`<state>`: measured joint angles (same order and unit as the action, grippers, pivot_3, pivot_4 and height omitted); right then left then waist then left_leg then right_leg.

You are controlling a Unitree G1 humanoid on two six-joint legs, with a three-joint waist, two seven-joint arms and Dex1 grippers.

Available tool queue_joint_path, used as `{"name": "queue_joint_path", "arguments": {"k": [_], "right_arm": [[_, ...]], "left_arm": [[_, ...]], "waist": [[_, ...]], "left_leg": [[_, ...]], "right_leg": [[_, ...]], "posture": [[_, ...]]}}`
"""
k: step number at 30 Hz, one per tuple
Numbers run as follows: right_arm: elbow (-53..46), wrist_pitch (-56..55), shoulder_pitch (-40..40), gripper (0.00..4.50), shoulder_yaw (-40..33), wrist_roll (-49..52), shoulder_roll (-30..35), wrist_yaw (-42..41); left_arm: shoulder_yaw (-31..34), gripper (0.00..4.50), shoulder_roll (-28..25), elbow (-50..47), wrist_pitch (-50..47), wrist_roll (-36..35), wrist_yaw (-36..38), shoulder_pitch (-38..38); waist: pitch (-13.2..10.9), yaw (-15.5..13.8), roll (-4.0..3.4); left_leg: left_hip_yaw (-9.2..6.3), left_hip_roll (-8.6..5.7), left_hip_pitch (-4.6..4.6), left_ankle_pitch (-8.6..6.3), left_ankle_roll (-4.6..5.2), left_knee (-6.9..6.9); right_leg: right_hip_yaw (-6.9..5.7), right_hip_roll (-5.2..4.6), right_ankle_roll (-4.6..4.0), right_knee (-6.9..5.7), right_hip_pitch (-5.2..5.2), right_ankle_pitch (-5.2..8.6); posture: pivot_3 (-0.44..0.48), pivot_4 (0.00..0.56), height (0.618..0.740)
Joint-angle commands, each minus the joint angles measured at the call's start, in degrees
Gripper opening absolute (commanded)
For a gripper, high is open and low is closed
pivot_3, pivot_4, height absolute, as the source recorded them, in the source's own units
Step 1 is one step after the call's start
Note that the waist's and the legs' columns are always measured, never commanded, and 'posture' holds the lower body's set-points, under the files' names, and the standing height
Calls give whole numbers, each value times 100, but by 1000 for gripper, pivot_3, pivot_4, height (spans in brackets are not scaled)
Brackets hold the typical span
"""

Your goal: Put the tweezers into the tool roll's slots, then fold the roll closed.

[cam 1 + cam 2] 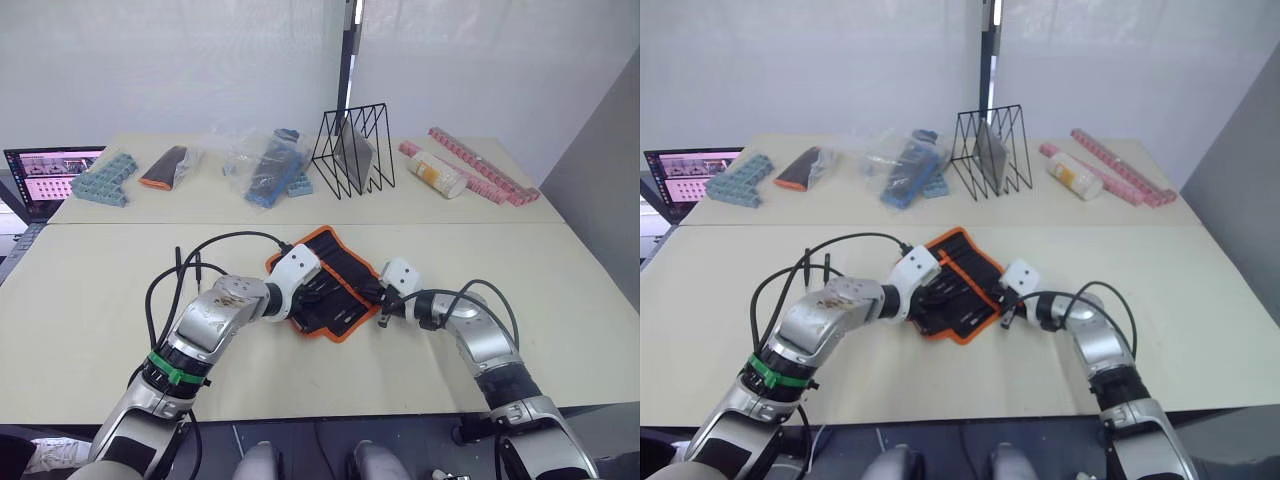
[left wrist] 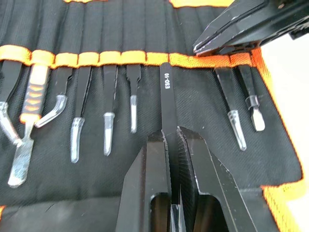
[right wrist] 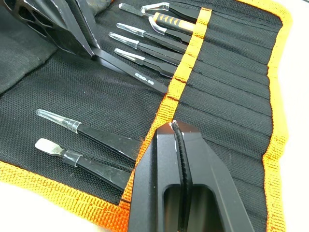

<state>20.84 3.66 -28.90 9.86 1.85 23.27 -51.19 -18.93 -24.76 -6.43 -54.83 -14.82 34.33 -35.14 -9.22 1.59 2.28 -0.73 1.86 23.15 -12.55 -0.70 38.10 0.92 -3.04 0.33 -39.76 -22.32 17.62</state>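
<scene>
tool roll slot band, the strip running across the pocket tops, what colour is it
Orange, against the tool roll's black fabric. The band shows best in the left wrist view.

Wire rack (image 1: 352, 150) at table's (image 1: 100, 290) far middle, bottle (image 1: 437, 173) and pink strips (image 1: 480, 165) right. Blue blocks (image 1: 103, 178), pouch (image 1: 164, 167), plastic bags (image 1: 265, 163) left; laptop (image 1: 45, 175) at edge.

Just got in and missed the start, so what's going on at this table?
The robot is loading tweezers into the open tool roll. Its left gripper is shut on a black tweezer marked ESD-10, its end at a slot under the orange band. The right gripper, shut, presses on that band. Several tools already sit in slots.
</scene>
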Motion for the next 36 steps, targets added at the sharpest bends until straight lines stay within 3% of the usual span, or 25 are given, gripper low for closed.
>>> {"name": "queue_joint_path", "arguments": {"k": [1, 9, 21, 36], "right_arm": [[313, 171, 259, 0, 311, -241, 28, -56], [230, 204, 363, 0, 301, -236, 59, -26], [245, 188, 398, 0, 321, -249, 101, 17], [278, 173, 361, 0, 371, -242, 73, 29]], "left_arm": [[-9, 33, 153, 185, 558, 304, -162, -132], [-83, 33, 376, 671, 1025, 679, -147, -174], [148, 33, -45, -98, 542, 468, 181, 357], [48, 33, 565, 861, 1170, 796, -26, -178]], "waist": [[0, -5, 0], [1, -24, 0], [2, -70, -2], [2, -76, -2]], "left_leg": [[0, 0, 0, 0, 0, 0], [2, 0, -1, 0, 0, 0], [-1, 1, -1, 0, 0, 1], [3, 2, 0, 4, -2, 1]], "right_leg": [[0, 0, 0, 0, 0, 0], [1, 1, 0, 4, 2, 0], [-1, -1, 0, 4, 4, 0], [1, 4, 2, 20, 7, 1]], "posture": [[0, 150, 685], [0, 150, 685], [0, 150, 685], [0, 150, 685]]}}
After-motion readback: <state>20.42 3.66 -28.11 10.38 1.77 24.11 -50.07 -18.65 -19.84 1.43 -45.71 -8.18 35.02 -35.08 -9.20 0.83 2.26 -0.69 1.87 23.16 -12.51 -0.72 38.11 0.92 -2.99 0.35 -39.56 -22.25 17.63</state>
